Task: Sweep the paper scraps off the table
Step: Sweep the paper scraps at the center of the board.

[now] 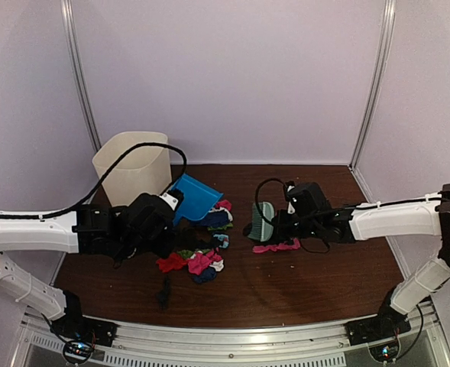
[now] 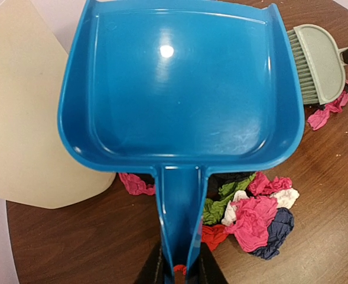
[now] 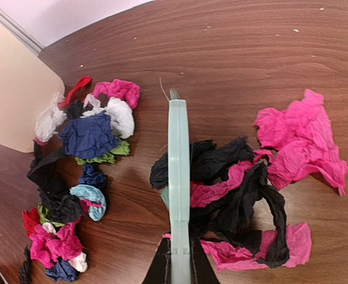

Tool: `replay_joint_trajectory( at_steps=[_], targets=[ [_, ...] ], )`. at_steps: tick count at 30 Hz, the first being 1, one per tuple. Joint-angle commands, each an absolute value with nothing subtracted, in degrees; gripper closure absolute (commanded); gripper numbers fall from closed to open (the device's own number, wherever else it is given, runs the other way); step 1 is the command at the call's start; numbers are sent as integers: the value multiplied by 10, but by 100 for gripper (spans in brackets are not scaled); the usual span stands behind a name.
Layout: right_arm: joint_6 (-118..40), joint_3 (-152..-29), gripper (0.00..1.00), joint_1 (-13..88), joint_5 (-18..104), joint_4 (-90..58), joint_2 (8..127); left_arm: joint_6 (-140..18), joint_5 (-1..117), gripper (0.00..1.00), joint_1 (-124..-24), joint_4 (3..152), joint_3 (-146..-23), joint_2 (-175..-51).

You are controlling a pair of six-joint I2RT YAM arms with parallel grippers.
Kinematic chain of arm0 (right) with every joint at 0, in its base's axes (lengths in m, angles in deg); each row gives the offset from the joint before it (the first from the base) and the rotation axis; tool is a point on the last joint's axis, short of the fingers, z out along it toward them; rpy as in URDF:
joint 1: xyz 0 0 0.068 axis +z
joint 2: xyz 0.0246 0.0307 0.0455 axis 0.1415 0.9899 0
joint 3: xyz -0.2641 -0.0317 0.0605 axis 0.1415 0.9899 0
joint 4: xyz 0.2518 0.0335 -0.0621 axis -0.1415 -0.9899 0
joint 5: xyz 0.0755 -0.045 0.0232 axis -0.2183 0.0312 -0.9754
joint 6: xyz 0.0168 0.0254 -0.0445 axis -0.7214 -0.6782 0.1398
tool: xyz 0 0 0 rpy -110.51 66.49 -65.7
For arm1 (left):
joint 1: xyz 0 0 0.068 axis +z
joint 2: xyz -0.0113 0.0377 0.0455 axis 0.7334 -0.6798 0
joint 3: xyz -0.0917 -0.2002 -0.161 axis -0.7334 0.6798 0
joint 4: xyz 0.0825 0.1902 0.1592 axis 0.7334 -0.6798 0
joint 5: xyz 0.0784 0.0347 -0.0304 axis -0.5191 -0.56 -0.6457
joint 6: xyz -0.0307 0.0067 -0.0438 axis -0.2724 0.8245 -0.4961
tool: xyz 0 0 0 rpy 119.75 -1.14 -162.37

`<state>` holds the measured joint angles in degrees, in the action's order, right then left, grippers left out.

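Observation:
Paper scraps [image 1: 202, 256] in pink, red, blue, black and green lie piled mid-table [image 1: 301, 283]. They also show in the left wrist view [image 2: 253, 216] and the right wrist view [image 3: 79, 171]. More pink and black scraps [image 3: 262, 189] lie right of the brush; in the top view they [image 1: 276, 246] sit under it. My left gripper [image 2: 181, 273] is shut on the handle of the blue dustpan [image 2: 179, 89], held above the pile; the pan [image 1: 194, 197] tilts up. My right gripper [image 3: 177, 263] is shut on the pale green brush [image 3: 178, 171], which also shows in the top view [image 1: 263, 220].
A cream bin [image 1: 133, 168] stands at the back left, close behind the dustpan; it also shows in the left wrist view [image 2: 20, 118] and the right wrist view [image 3: 14, 100]. A black scrap [image 1: 164, 290] lies alone near the front. The silver rail [image 1: 232, 332] runs along the front edge.

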<state>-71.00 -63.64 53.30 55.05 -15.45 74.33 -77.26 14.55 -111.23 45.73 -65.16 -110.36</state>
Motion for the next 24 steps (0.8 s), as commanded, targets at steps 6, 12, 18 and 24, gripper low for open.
replay_joint_trajectory(
  at_steps=[6,12,18,24],
  targets=[
    [-706,-539,100,498,643,-276,563,-742,200,100,-1110,512,-649,-1096],
    [-676,-530,100,494,621,-284,444,-713,235,100,-1111,533,-657,-1128],
    [-633,-552,100,494,649,-281,406,-687,269,100,-1111,544,-671,-1149],
    [-592,-573,100,490,754,-299,411,-670,329,100,-1111,519,-701,-1177]
  ],
)
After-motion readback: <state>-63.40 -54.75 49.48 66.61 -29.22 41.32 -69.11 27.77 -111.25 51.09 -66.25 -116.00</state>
